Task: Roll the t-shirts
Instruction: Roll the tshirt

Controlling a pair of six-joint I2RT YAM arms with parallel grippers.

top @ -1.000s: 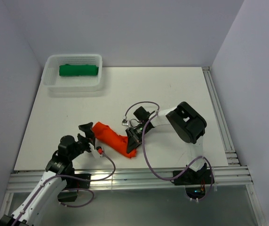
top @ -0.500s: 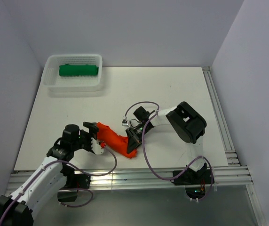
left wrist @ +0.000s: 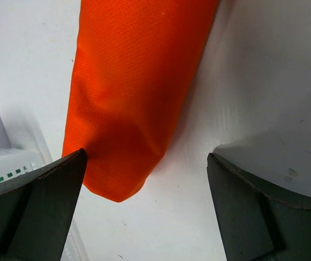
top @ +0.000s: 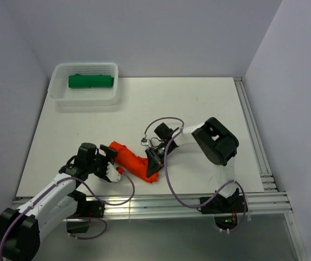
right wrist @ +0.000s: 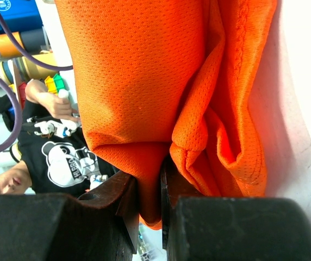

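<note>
The orange-red t-shirt (top: pixel 132 161) lies as a loose roll on the white table, running from mid-left toward the right arm. My left gripper (top: pixel 112 159) stands open at the roll's left end, and the rounded cloth tip (left wrist: pixel 128 109) lies between its fingers, nearer the left one, with the left gripper (left wrist: pixel 145 157) not closed on it. My right gripper (top: pixel 152 162) is shut on a fold of the orange-red t-shirt (right wrist: pixel 139 70) at the other end, the cloth pinched between the right gripper (right wrist: pixel 161 174) jaws. The green t-shirt (top: pixel 91 81) lies rolled in the basket.
A white mesh basket (top: pixel 57 93) stands at the back left corner. Aluminium rails (top: pixel 144 204) run along the near edge and the right side. A purple cable (top: pixel 169 179) loops beside the right arm. Grey walls close in on three sides.
My left arm has come down and turned, bringing its open gripper around the left end of the orange-red roll. The right gripper and the roll have stayed put.
</note>
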